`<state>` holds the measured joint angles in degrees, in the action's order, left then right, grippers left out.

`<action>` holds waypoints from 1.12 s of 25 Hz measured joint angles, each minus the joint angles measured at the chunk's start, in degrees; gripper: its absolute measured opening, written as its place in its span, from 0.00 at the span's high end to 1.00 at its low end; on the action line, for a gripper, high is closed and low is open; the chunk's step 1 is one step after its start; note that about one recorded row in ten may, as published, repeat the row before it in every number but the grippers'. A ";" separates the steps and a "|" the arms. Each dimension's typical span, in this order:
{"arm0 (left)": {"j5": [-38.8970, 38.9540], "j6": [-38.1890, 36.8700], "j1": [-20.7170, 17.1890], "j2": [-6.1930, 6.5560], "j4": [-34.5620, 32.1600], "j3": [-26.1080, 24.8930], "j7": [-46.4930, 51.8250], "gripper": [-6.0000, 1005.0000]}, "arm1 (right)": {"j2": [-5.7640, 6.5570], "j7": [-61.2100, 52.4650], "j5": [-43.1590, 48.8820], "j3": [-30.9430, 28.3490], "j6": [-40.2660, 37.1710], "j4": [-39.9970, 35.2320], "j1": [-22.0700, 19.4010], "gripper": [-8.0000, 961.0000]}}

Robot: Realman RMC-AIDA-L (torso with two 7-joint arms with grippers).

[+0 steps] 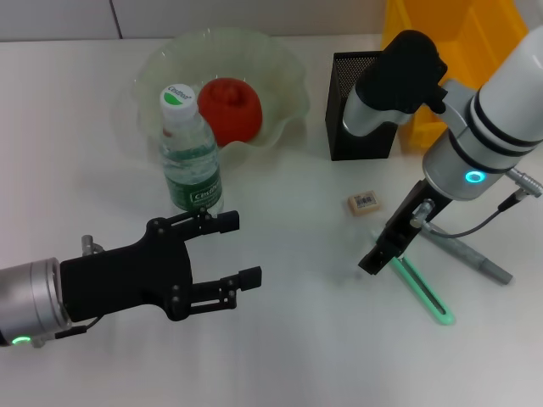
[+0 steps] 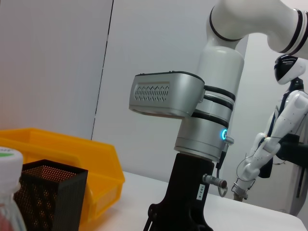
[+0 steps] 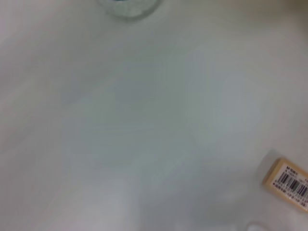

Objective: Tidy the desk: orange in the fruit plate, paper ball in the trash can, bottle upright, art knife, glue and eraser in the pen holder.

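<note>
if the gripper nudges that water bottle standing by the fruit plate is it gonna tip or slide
Probably tips before it slides: the bottle stands tall and narrow on a small base. It looks like thin clear plastic, so it may flex under a squeeze. How full it is cannot be told, so its weight is uncertain. The open left gripper is nearest.

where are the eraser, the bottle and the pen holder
eraser (image 1: 363, 203), head view, on its labelled top face
bottle (image 1: 190, 161), head view, on its green label, standing upright
pen holder (image 1: 354, 136), head view, on its black mesh front wall
</note>
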<state>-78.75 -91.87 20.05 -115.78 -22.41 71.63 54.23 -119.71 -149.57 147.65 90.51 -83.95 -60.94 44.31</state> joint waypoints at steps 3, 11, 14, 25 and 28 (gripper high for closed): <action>0.00 0.12 -0.14 -0.10 0.00 0.01 0.00 0.20 | 0.00 -0.09 -0.09 0.15 0.87 0.64 0.07 0.22; 0.00 0.18 -0.36 -0.39 0.00 0.00 0.01 0.20 | 0.00 -0.19 -0.09 0.19 2.37 2.60 0.32 0.31; 0.00 0.24 -0.34 -0.53 -0.01 0.00 0.01 0.20 | 0.00 -0.20 -0.12 0.19 2.42 2.32 0.20 0.44; 0.00 0.32 -0.28 -0.63 -0.01 -0.11 0.00 0.20 | 0.00 -0.20 -0.18 -0.13 0.57 -0.48 -0.27 0.80; 0.00 0.32 -0.44 -0.65 -0.01 -0.16 -0.01 0.20 | 0.08 -0.20 -0.18 -1.15 -0.73 -3.25 -0.93 0.81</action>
<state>-78.75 -91.56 19.60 -116.43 -22.41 71.47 54.22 -119.62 -149.77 147.47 89.36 -84.68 -64.19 43.38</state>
